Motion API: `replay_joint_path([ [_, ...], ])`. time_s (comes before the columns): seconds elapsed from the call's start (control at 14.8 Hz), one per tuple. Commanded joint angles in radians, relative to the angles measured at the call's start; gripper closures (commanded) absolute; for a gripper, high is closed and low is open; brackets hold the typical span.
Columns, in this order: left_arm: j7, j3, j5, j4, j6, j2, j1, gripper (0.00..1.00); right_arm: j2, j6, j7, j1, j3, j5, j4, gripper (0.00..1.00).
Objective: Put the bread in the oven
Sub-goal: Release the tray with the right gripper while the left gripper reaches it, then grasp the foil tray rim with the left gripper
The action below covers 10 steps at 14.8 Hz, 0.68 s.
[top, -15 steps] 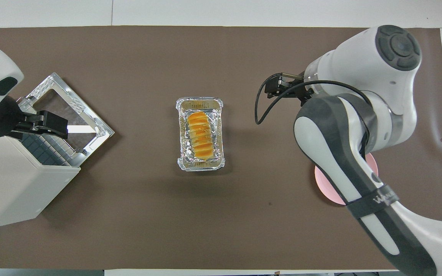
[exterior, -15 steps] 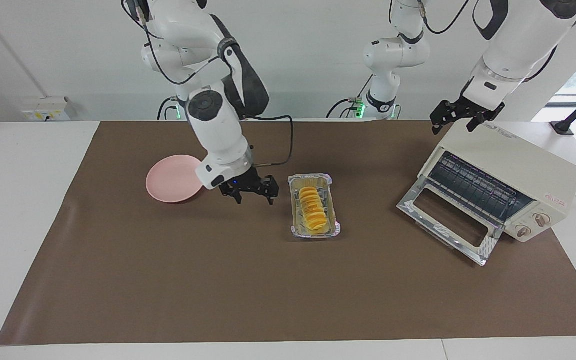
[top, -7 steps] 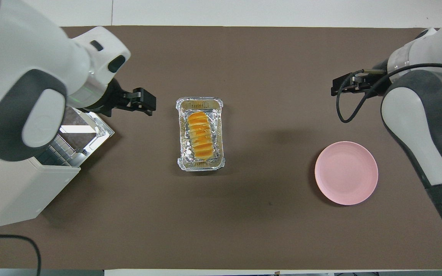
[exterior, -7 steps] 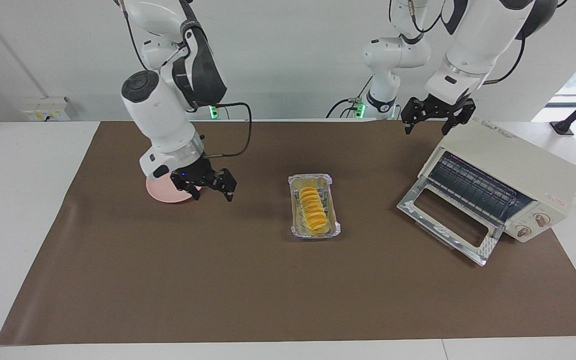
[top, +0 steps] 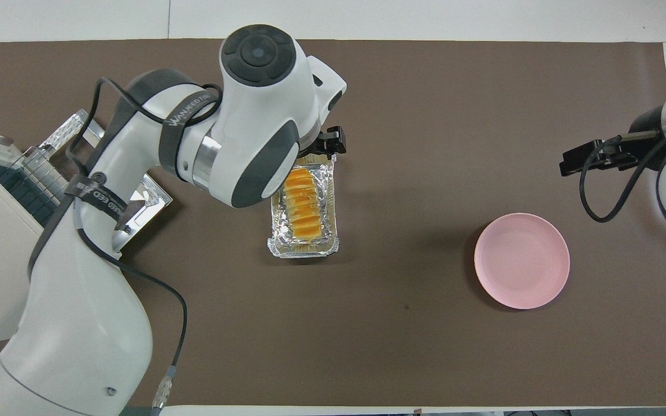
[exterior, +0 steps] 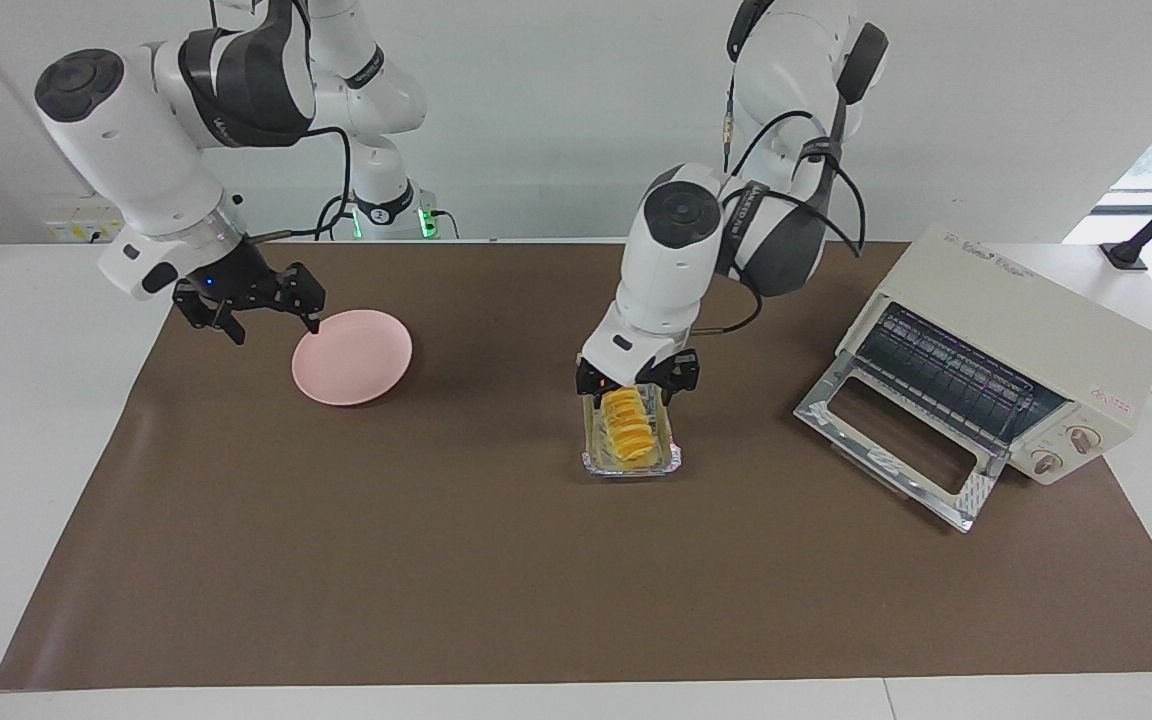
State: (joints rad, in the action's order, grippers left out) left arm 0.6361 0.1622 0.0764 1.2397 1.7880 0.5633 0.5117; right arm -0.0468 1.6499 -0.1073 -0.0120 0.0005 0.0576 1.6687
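Frame centre: your left gripper, jaws wide, hangs over the bread; straddle its sides squarely; right gripper, upper left, waits wide

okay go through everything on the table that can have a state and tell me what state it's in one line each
Cream-white toaster oven: glass door down, open, rack empty.
Golden-yellow ridged bread: lying in the tray.
Silver foil tray: on the mat, holding the bread.
Round pink plate: empty.
Left gripper: open, over the bread.
Right gripper: open, holding nothing, beside the plate.
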Motion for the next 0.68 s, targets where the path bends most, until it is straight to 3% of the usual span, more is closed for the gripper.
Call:
replay_joint_path([
  [0.0, 0.095, -0.023, 0.03, 0.087, 0.074, -0.003, 0.037, 0.0, 0.047, -0.053, -0.014, -0.016, 0.012, -0.024, 0.031, 0.0],
  [0.14, 0.146, -0.023, 0.029, 0.154, 0.163, 0.001, 0.065, 0.0, 0.074, -0.09, -0.015, -0.016, 0.012, -0.053, 0.033, 0.0],
  [0.61, 0.151, -0.023, 0.029, 0.228, 0.258, 0.013, 0.082, 0.03, 0.134, -0.108, -0.022, -0.04, 0.012, -0.068, 0.023, 0.0],
])
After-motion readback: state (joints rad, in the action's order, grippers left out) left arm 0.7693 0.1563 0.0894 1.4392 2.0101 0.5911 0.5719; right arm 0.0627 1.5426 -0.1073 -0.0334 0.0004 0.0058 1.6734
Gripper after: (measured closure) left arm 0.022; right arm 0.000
